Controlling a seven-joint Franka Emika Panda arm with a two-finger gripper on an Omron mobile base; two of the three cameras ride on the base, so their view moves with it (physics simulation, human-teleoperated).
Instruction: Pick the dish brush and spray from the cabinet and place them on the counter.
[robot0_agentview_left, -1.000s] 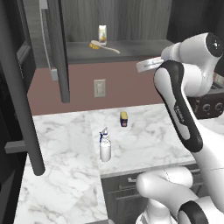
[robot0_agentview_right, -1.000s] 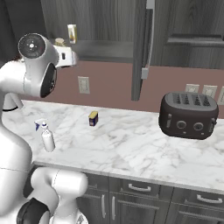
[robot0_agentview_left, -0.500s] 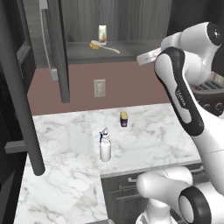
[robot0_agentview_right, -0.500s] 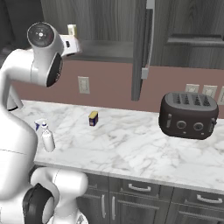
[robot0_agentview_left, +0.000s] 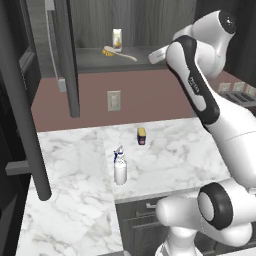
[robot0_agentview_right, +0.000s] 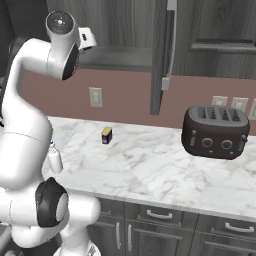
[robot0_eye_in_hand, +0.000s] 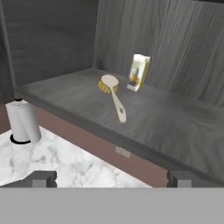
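The dish brush (robot0_agentview_left: 119, 53) lies on the grey shelf of the open cabinet (robot0_agentview_left: 95, 62), yellow head to the left, white handle pointing right. In the hand view the dish brush (robot0_eye_in_hand: 113, 96) lies ahead on the shelf, handle toward me. My gripper (robot0_eye_in_hand: 112, 178) is open and empty, fingertips (robot0_eye_in_hand: 43, 178) wide apart, short of the shelf's front edge. It hovers at shelf height just right of the brush (robot0_agentview_left: 154, 56), also seen from the right (robot0_agentview_right: 89, 40). The spray (robot0_agentview_left: 120, 167) stands upright on the marble counter (robot0_agentview_left: 170, 150), and shows low at the left (robot0_eye_in_hand: 22, 121).
A small yellowish carton (robot0_agentview_left: 117, 38) stands behind the brush (robot0_eye_in_hand: 138, 72). A yellow-and-dark block (robot0_agentview_left: 142, 135) sits on the counter near the wall. A dark toaster (robot0_agentview_right: 216, 131) stands at the right. Open cabinet doors (robot0_agentview_left: 65, 55) (robot0_agentview_right: 162, 50) hang on both sides.
My hand has risen and moved left toward the shelf's front edge. The brush, carton and spray have stayed put.
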